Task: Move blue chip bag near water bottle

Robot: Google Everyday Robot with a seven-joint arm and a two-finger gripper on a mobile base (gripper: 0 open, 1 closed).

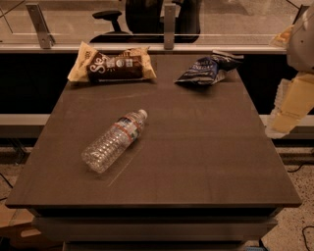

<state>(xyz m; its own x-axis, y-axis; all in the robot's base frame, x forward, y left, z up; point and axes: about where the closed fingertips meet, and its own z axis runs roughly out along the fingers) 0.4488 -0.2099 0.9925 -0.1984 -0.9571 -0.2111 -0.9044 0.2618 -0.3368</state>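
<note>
The blue chip bag, small, crumpled and dark navy with white lettering, lies at the table's far right. The water bottle, clear and ribbed with a white cap and a red-white-blue label band, lies on its side at centre left, cap pointing to the far right. My gripper shows as cream-coloured parts at the right edge of the view. It is off the table's right side, well apart from both the bag and the bottle, and it holds nothing that I can see.
A larger brown-and-cream snack bag lies at the far left of the dark table. A railing with metal posts and an office chair stand behind the table. Floor shows to the right of the table.
</note>
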